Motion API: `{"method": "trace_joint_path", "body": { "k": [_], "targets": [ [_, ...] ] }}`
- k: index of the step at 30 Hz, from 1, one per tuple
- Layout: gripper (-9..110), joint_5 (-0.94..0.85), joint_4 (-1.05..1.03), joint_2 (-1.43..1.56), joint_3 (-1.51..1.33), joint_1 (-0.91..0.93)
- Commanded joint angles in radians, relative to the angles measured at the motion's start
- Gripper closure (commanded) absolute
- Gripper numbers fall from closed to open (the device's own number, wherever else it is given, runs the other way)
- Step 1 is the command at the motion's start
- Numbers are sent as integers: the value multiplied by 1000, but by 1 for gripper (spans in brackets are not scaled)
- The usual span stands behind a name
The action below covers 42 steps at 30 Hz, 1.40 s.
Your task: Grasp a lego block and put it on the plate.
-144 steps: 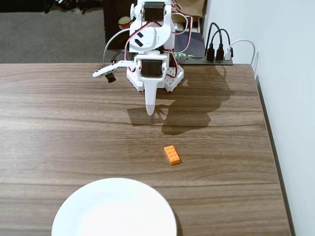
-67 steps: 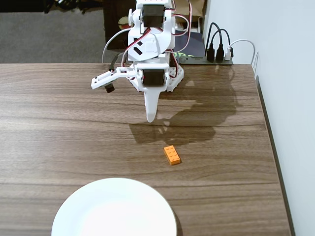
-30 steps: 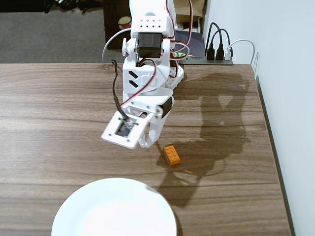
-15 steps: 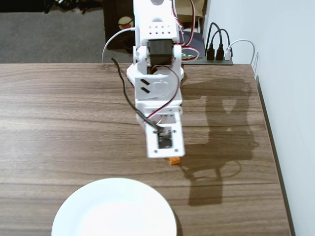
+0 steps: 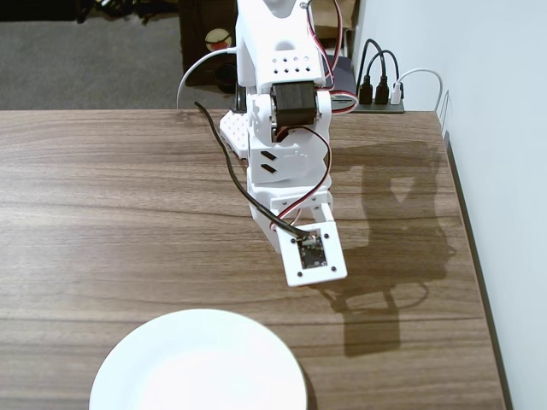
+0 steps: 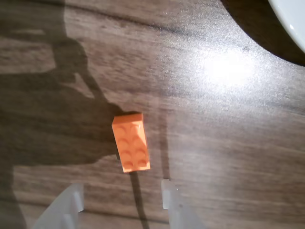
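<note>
The orange lego block [image 6: 131, 142] lies flat on the wooden table in the wrist view, studs up, its long side running nearly up and down the picture. My gripper [image 6: 121, 196] hovers just below it in that view, open, with its two pale fingertips apart and nothing between them. In the fixed view the arm reaches forward over the table and the wrist camera housing [image 5: 314, 254] covers the block, so the block is hidden there. The white plate [image 5: 198, 361] sits at the table's front edge, and a piece of its rim [image 6: 291, 21] shows at the wrist view's top right corner.
The arm's base [image 5: 273, 128] stands at the table's back edge, with a power strip and plugs [image 5: 376, 90] behind it. A white wall [image 5: 504, 171] runs along the table's right side. The arm's shadow falls to the right of the gripper.
The arm has swung from folded at the back out over the table and down, moving right over the lego block, which is now hidden beneath the wrist in the fixed view.
</note>
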<state>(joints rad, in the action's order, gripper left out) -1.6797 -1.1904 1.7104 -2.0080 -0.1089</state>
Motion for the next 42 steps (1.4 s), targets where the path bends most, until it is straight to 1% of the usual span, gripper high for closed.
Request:
{"method": "trace_joint_path", "body": {
  "k": [1, 6, 22, 26, 29, 34, 37, 40, 42],
  "targets": [
    [79, 17, 43, -5, 20, -9],
    [80, 23, 95, -25, -5, -5],
    [80, 21, 164, -63, -66, 2],
    [82, 20, 192, -72, -81, 8],
    [86, 21, 202, -78, -84, 9],
    [87, 23, 215, -94, -84, 9],
    [95, 29, 224, -100, -86, 11],
    [95, 31, 230, -100, -87, 11],
    [99, 37, 238, -100, -87, 11]
  ]
}}
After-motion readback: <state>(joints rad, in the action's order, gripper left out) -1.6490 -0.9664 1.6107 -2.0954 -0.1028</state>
